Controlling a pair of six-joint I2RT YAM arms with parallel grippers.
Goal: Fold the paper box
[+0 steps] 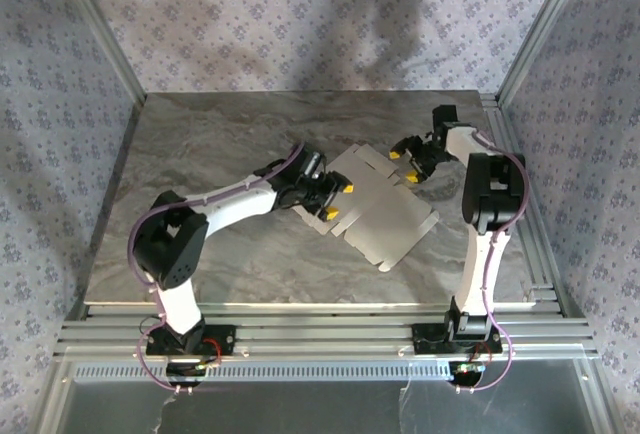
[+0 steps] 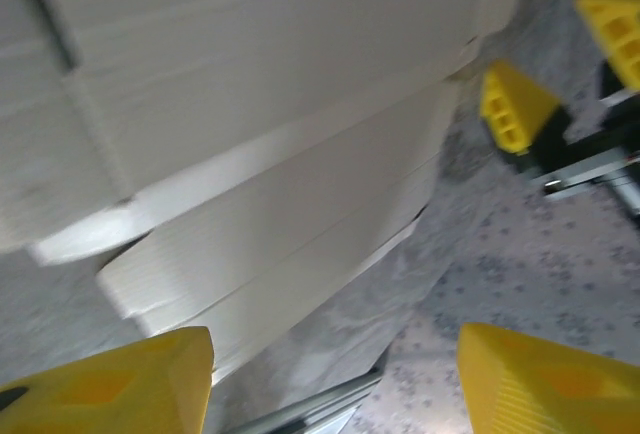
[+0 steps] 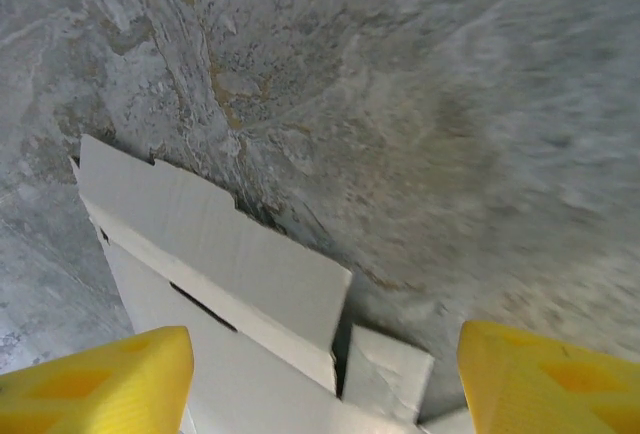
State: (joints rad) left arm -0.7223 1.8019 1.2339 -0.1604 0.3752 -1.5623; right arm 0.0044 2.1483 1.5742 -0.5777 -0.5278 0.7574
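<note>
Paper box (image 1: 385, 212): a die-cut sheet of pale card lying mostly flat near the middle of the table (image 1: 220, 144), set askew to the table's edges. It sits between the two hands, so each can reach one end without crossing the other.

Left hand (image 1: 340, 200): at the sheet's left end, with its fingers spread above the card. In the left wrist view the near panels stand partly lifted and layered. They run down toward the gap between the fingers, but neither pad presses on them. Read this hand as open and holding nothing.

Right hand (image 1: 404, 165): at the sheet's far right corner, low over the card, with its fingers wide apart. In the right wrist view a slotted flap (image 3: 210, 244) and a small tab (image 3: 385, 369) beside it lie below the gap, flat on the table. Nothing is clamped.

Judgement: folding appears to be at an early stage, since most panels lie flat. The open pose of each hand probably prepares a pinch or a push on an end flap. Thin card can slide on the smooth table, so you should plan for one hand to steady the sheet while the other folds.
</note>
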